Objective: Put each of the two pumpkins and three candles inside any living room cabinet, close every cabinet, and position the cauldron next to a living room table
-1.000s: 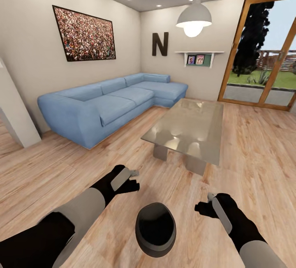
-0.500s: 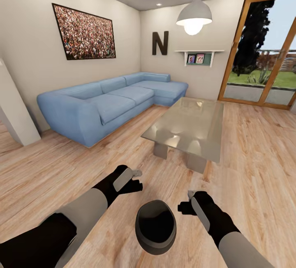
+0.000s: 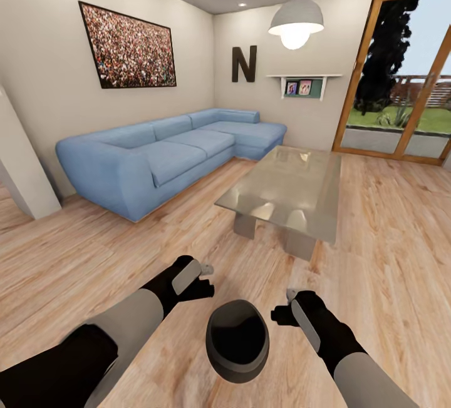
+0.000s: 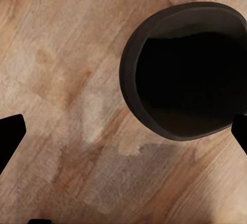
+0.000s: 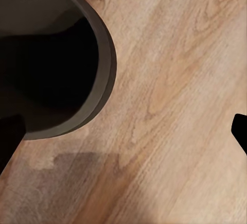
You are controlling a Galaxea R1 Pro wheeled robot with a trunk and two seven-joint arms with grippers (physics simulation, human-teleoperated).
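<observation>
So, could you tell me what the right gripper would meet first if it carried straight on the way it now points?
Probably bare wood floor just beside the cauldron; the right gripper points downward.

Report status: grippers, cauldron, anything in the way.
Left gripper and right gripper open, empty, flanking the cauldron. Cauldron upright on the floor, short of the table. Nothing between them.

cauldron [image 3: 237,340] on floor [image 3: 388,233], table [image 3: 285,192] beyond (sofa [image 3: 163,158] left)
</observation>
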